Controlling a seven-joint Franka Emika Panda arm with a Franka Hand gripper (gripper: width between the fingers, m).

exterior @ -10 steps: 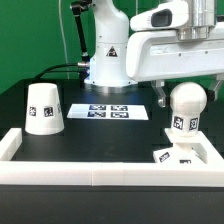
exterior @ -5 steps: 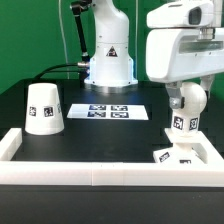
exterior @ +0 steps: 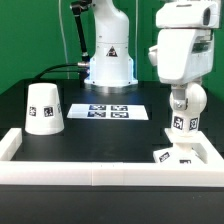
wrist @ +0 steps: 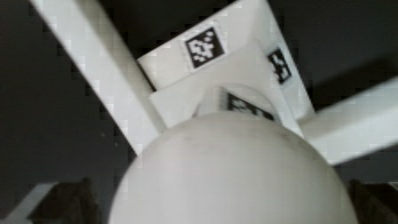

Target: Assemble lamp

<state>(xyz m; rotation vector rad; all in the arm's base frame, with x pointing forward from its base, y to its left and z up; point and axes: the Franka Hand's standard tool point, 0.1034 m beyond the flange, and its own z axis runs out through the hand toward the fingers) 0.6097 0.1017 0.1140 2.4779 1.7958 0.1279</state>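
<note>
The ball-topped bulb [exterior: 186, 102] stands upright on the flat angular base [exterior: 178, 155] in the frame's corner at the exterior view's right. My gripper [exterior: 186, 88] hangs straight over the bulb's ball. In the wrist view the bulb [wrist: 222, 165] fills the space between my dark fingers [wrist: 63, 205], with a thin dark gap on each side, so the gripper [wrist: 217, 205] is open astride it. The base [wrist: 214, 50] shows beyond the bulb with its tags. The tapered shade [exterior: 43, 108] stands mouth down at the exterior view's left, far from the gripper.
The marker board [exterior: 110, 111] lies mid-table in front of the arm's pedestal [exterior: 108, 62]. The long white border frame [exterior: 90, 172] runs along the front and turns up at both sides, close around the base.
My hand has turned about its vertical axis over the bulb, from broadside to narrow side. The bulb's tag has kept facing the same way. The shade has not moved.
</note>
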